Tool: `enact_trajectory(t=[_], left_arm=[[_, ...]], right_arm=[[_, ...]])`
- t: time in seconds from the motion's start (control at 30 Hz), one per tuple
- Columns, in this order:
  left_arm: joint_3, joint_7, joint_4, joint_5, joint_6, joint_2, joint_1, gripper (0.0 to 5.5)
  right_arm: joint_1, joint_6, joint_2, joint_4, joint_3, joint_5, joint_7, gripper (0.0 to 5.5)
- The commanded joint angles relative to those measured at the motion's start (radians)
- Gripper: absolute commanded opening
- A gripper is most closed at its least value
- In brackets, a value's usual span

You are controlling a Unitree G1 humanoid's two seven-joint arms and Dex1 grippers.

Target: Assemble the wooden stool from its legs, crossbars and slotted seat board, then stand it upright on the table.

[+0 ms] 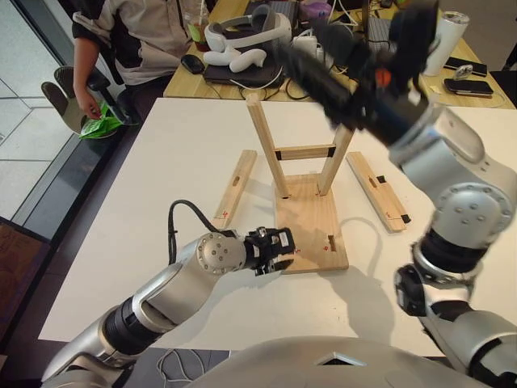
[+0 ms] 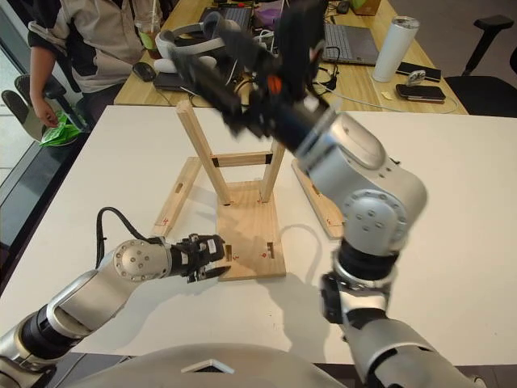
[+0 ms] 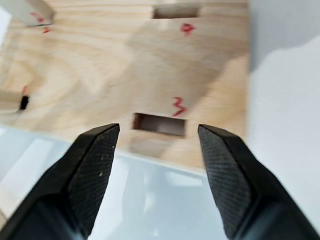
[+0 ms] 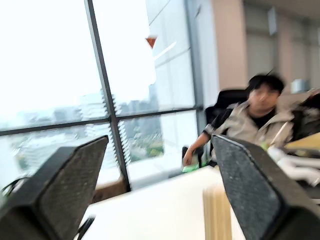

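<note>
Two legs, one crossbar stand in seat board; three pieces lie flat; left fingers, right fingers spread, empty.

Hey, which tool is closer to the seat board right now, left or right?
Left. The left tool is at the seat board's near left edge, open beside a slot. The right tool is raised above the upright legs at the board's far end.

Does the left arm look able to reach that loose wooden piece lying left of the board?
Probably yes. The loose piece lies flat close beside the left gripper, which is open at the board's near edge, with nothing lying between them.
</note>
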Motion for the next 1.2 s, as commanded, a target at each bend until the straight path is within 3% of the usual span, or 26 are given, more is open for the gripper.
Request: enact_trajectory(t=[0.03, 0.1, 0.2, 0.33, 0.43, 0.6, 0.73, 0.93, 1.2], left_arm=[[0.298, 0.129, 0.069, -0.068, 0.048, -0.185, -0.049, 2.92], [0.403, 0.144, 0.077, -0.108, 0.082, -0.219, -0.074, 2.92], [0.443, 0.073, 0.055, -0.142, 0.114, -0.085, -0.020, 2.92], [0.377, 0.015, 0.097, -0.104, 0.076, 0.112, 0.036, 2.92], [0.337, -0.014, 0.073, -0.123, 0.069, 0.140, 0.033, 2.92], [0.273, -0.044, 0.042, -0.133, 0.051, 0.163, 0.028, 2.92], [0.237, -0.030, 0.056, -0.117, 0.040, 0.160, 0.013, 2.92], [0.205, -0.012, 0.067, -0.111, 0.033, 0.143, -0.012, 2.92], [0.205, 0.023, 0.096, -0.104, 0.026, 0.126, -0.026, 2.92]], right_arm=[[0.168, 0.087, -0.293, 0.000, -0.042, 0.018, 0.176, 3.86], [0.228, 0.076, -0.367, -0.004, -0.058, 0.027, 0.241, 3.86], [0.361, -0.008, -0.545, -0.058, 0.017, -0.038, 0.449, 3.86], [0.452, -0.239, -0.717, -0.112, 0.233, -0.269, 0.657, 3.86], [0.414, -0.439, -0.767, -0.075, 0.441, -0.527, 0.740, 3.86], [0.302, -0.661, -0.687, 0.073, 0.667, -0.838, 0.781, 3.86], [0.177, -0.723, -0.469, 0.275, 0.775, -1.040, 0.646, 3.86], [0.127, -0.630, -0.253, 0.493, 0.800, -1.152, 0.502, 3.86], [0.100, -0.629, -0.205, 0.673, 0.781, -1.207, 0.414, 3.86]])
